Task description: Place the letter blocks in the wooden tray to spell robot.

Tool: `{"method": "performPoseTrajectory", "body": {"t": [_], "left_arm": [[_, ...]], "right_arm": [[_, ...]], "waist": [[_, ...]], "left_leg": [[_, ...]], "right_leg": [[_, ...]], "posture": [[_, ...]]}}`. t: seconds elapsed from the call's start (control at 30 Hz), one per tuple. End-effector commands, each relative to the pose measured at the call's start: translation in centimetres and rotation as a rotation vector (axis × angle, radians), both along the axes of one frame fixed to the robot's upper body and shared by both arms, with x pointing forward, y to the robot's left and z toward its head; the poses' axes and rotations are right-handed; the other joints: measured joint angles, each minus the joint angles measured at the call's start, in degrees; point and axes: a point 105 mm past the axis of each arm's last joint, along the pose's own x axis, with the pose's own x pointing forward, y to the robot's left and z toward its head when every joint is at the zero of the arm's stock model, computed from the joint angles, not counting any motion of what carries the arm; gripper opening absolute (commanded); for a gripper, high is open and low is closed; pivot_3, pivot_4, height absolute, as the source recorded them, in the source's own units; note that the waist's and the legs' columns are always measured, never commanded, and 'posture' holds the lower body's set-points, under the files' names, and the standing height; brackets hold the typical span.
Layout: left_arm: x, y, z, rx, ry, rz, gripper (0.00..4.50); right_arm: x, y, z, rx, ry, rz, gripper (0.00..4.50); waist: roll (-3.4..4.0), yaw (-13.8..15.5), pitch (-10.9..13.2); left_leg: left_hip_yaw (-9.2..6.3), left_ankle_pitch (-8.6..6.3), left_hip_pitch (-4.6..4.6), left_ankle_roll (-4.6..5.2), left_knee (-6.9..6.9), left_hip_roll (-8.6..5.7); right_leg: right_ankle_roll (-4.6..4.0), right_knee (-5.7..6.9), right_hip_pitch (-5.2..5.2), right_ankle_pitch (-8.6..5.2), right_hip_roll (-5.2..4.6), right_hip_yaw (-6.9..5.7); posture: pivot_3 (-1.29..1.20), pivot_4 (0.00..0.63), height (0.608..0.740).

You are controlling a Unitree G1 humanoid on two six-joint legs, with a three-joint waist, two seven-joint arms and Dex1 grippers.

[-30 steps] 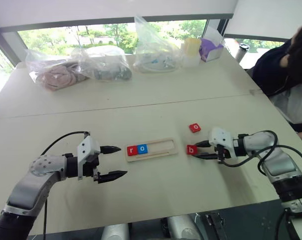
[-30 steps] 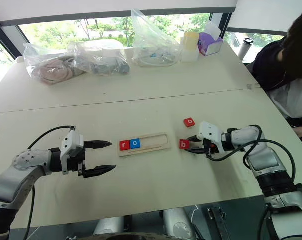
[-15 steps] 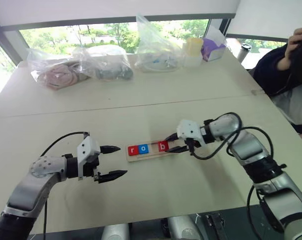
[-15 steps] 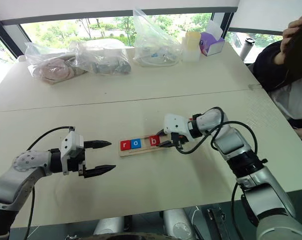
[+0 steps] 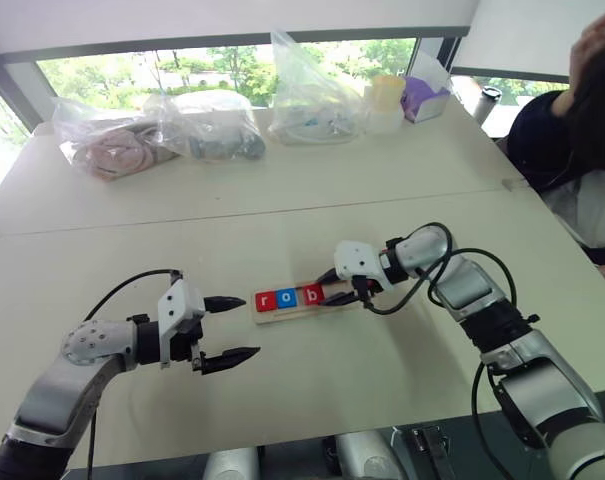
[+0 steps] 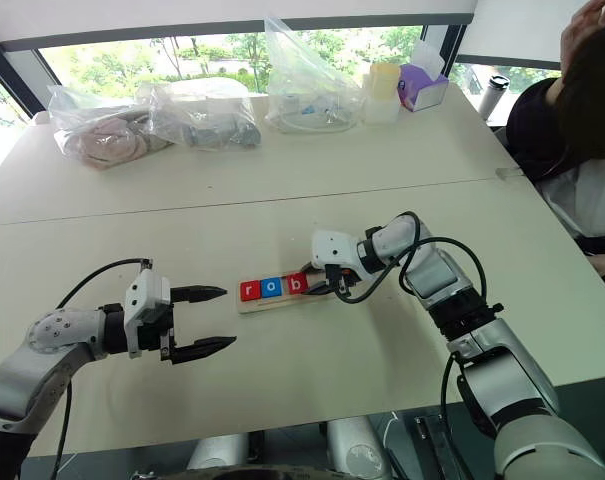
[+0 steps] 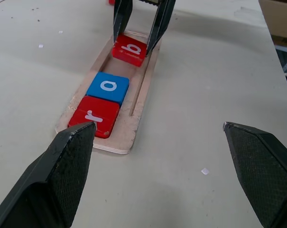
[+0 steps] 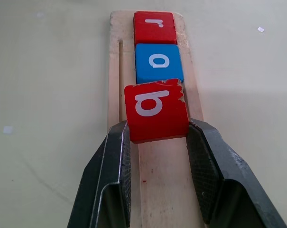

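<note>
A red b block is pinched by the right hand over the wooden tray, beside 2 seated blocks. The left hand is spread wide, empty.

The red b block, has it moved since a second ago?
Yes. The red b block moved from the bare table right of the wooden tray into the tray, beside the blue o block, held by the right pincer.

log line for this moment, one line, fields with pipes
right gripper: shut on red b block, at third slot | wooden tray: red r block, blue o block seated | left gripper: open, beside tray
</note>
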Motion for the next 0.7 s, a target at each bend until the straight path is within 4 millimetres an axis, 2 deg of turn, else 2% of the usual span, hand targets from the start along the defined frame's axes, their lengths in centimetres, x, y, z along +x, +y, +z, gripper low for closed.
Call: {"method": "performPoseTrajectory", "body": {"t": [0.03,0.53,0.7], "left_arm": [[0.1,-0.4,1.1,-0.017,-0.045,-0.010,4.50],[0.2,-0.5,1.2,-0.016,-0.054,-0.006,4.50],[0.3,-0.5,1.2,-0.018,-0.056,-0.002,4.50]], "right_arm": [[0.5,0.6,1.3,0.026,-0.048,0.016,1.09],[0.9,1.7,1.3,0.047,-0.047,0.015,1.09],[0.8,1.7,1.4,0.044,-0.043,0.018,3.64]], "waist": [[0.00,0.0,0.0],[0.00,0.0,0.0],[0.00,0.0,0.0]], "left_leg": [[0.00,0.00,0.00,0.00,0.00,0.00],[0.00,0.00,0.00,0.00,0.00,0.00],[0.00,0.00,0.00,0.00,0.00,0.00]], "right_leg": [[0.02,0.00,0.00,0.01,0.00,0.00],[0.07,0.00,0.00,0.04,0.00,0.00],[0.08,0.00,0.00,0.05,0.00,0.00]], "posture": [[0.00,0.150,0.740],[0.00,0.150,0.740],[0.00,0.150,0.740]]}}
